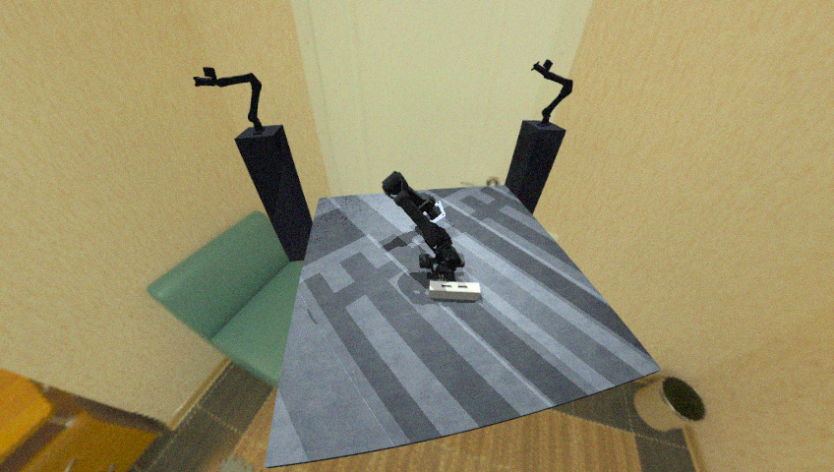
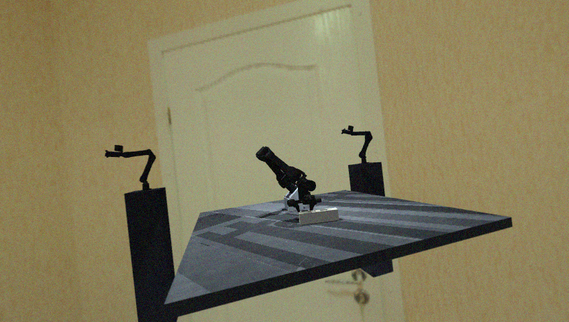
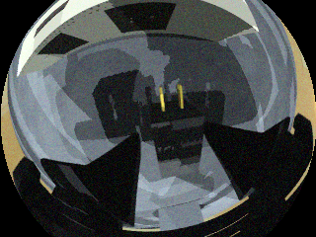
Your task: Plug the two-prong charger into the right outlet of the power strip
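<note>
The dark two-prong charger [image 3: 179,144] stands on the table in the wrist view, its two yellow prongs pointing away from the fingers and its body between them. My gripper [image 3: 173,132] [image 1: 440,275] [image 2: 305,207] is part-way open, low over the table behind the strip. Its fingers are on both sides of the charger; a gap shows at the left finger, and I cannot tell whether the right one touches. The white power strip [image 1: 454,295] [image 2: 319,217] lies just in front of the gripper, and its outlets show dark on top. The charger is too small and hidden to make out in the top and exterior views.
The striped table [image 1: 374,374] [image 2: 239,259] bears the arm and the strip, with dark shadows around the gripper. Two other black arms [image 1: 256,96] [image 1: 565,90] stand on dark pillars beyond the table. A green chair [image 1: 216,274] and a bin [image 1: 652,406] are beside the table.
</note>
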You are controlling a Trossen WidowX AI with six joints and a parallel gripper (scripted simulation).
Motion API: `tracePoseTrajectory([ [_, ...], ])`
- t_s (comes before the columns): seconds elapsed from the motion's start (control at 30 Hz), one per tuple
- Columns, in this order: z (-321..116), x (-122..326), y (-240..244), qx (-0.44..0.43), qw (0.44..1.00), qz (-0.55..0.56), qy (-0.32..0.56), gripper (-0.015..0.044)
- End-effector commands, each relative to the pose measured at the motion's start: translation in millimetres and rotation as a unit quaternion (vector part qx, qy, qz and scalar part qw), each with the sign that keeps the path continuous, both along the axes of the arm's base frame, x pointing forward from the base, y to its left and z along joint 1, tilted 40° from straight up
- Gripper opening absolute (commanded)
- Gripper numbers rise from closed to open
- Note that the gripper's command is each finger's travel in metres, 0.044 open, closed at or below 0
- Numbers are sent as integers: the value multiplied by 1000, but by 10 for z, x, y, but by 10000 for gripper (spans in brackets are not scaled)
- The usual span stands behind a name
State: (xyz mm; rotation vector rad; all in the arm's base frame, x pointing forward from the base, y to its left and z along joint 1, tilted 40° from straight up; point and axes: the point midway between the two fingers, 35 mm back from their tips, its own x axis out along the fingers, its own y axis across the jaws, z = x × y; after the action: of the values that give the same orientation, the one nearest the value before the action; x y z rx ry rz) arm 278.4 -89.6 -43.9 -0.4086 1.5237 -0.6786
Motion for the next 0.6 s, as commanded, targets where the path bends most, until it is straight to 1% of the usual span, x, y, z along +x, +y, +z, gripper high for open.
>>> tracePoseTrajectory([
  [0.0, 3, 1, 1, 0, 1000, 0, 0, 177],
  [0.1, 3, 1, 1, 0, 1000, 0, 0, 99],
  [0.27, 3, 1, 1, 0, 1000, 0, 0, 65],
  [0.33, 19, 4, 16, 0, 1000, 0, 0, 13],
  [0.37, 35, 6, 32, 0, 1000, 0, 0, 0],
  [0.57, 214, 2, 199, 1, 1000, 1, 2, 0],
])
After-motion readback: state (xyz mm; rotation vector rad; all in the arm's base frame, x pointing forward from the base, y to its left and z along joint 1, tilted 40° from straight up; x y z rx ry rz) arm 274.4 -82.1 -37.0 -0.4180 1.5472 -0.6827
